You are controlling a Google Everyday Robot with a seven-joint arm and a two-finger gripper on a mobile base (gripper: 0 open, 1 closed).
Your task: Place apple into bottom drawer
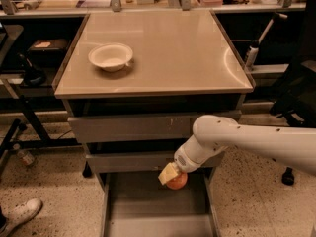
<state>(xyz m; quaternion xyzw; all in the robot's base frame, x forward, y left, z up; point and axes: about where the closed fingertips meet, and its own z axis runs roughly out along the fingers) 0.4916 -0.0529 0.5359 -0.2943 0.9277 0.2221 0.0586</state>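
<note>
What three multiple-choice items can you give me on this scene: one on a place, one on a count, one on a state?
1. Where is the apple?
A. In the white bowl
B. At the gripper, over the back of the bottom drawer
C. On the tabletop

2. How many bowls stand on the tabletop?
A. One
B. Two
C. Three

3. How is the bottom drawer?
A. Pulled open
B. Pushed shut
C. Taken out and lying on the floor

Answers:
1 B: the gripper holds the apple just below the middle drawer front.
2 A: only the white bowl stands there, towards the left.
3 A: its grey floor shows in front of the cabinet.
</note>
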